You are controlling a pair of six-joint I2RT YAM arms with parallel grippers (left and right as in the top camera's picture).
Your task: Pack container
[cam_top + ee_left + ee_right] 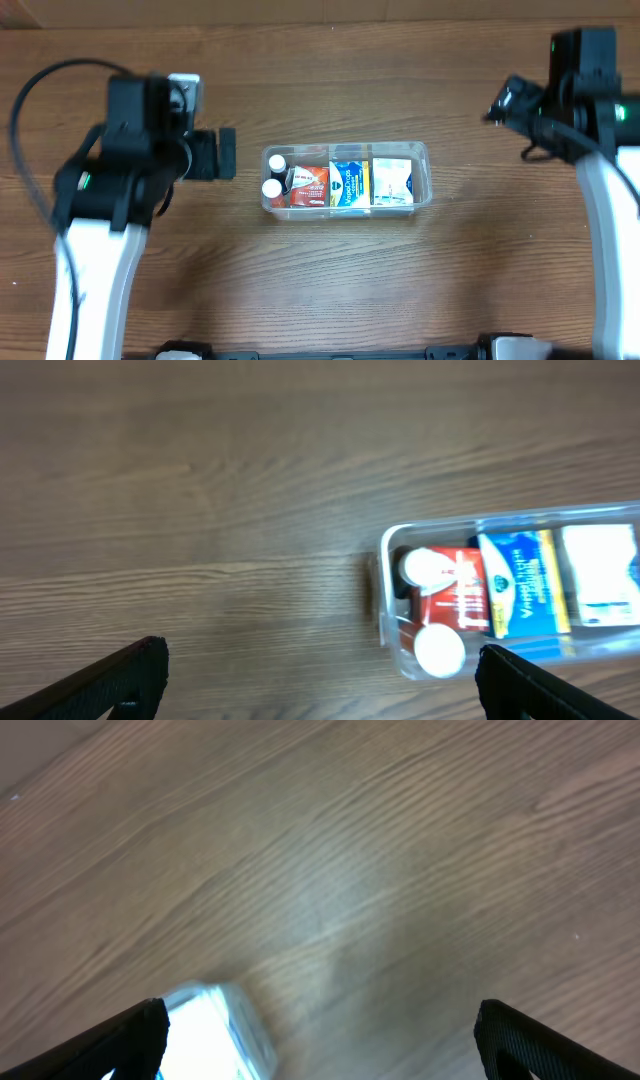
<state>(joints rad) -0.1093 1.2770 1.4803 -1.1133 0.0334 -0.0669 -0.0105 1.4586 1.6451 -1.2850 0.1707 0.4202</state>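
The clear plastic container (425, 180) sits mid-table. It holds two white-capped bottles (272, 188), a red box (311, 187), a blue and yellow box (350, 184) and a white box (392, 183). My left gripper (226, 153) is open and empty, just left of the container. In the left wrist view the container (388, 550) lies at the right, ahead of the open fingers (320, 680). My right gripper (500, 100) is raised at the far right, away from the container. Its fingers (320, 1035) are open and empty, with a blurred corner of the container (245, 1030) at lower left.
The table (330, 290) is bare brown wood around the container. The arm bases stand at the front edge, with a dark bar (340, 352) between them.
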